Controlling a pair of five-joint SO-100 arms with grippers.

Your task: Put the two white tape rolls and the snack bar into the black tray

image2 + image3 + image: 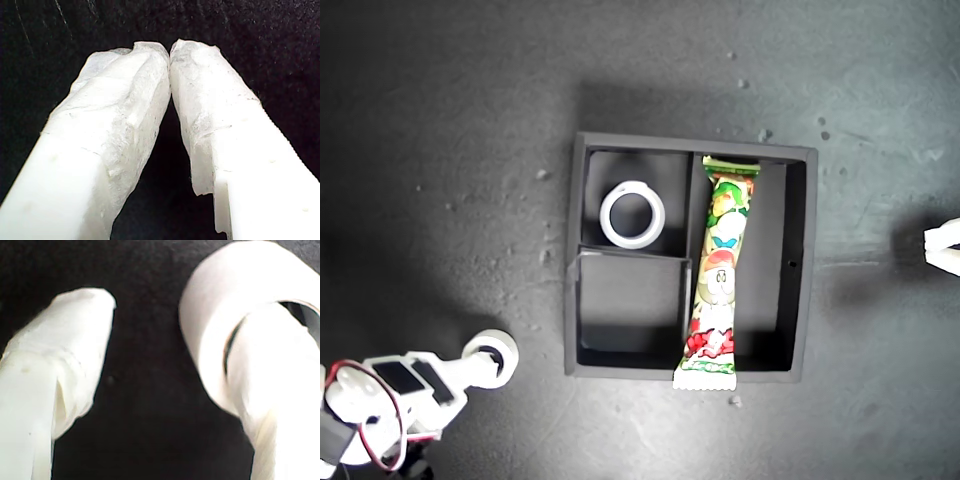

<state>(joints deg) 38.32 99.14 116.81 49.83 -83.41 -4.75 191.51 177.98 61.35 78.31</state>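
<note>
The black tray [798,262] sits mid-surface in the exterior view. One white tape roll [632,214] lies in its upper small compartment, and the snack bar [717,272] lies along the long one, its lower end over the rim. My first claw [170,50] is closed, empty, tips touching. My second claw [150,325] is spread, one finger [280,370] threaded through the other tape roll [220,315], near the exterior view's lower left.

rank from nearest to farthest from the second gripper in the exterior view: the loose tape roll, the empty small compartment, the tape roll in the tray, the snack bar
1. Loose tape roll: at my second gripper, the exterior view's lower left.
2. Empty small compartment: the tray's lower left.
3. Tape roll in the tray, upper-left compartment, and snack bar, long compartment: too close to call.
</note>
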